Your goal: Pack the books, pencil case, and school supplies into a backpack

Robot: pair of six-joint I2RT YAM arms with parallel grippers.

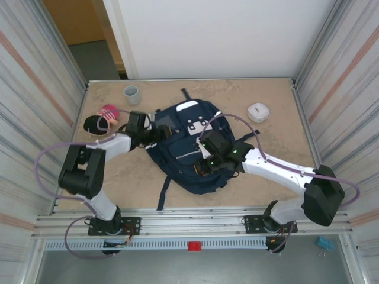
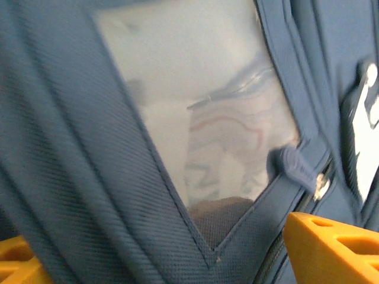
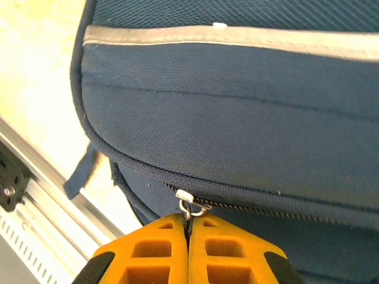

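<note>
Backpack [image 1: 180,168] flat mid-table, 2 arms working on it.

It's navy fabric with a grey stripe [image 3: 237,36] across it, white patches [image 1: 188,106] near the far end and a dark strap [image 1: 164,192] trailing toward the near edge. The right arm comes in from the near right, elbow bent, and the right gripper [image 3: 188,234] is clamped tight on the metal zipper pull [image 3: 190,204] at the bag's near end. The left arm bends in from the left. The left gripper [image 2: 174,260] is at the bag's left side, orange fingers [image 2: 331,248] spread wide, pinching nothing. There a clear plastic window shows something pale with faint red and blue lines, too blurred to name. Further back, a grey cup [image 1: 131,92] sits far left and a small white box [image 1: 258,112] far right, both apart from the bag.
</note>
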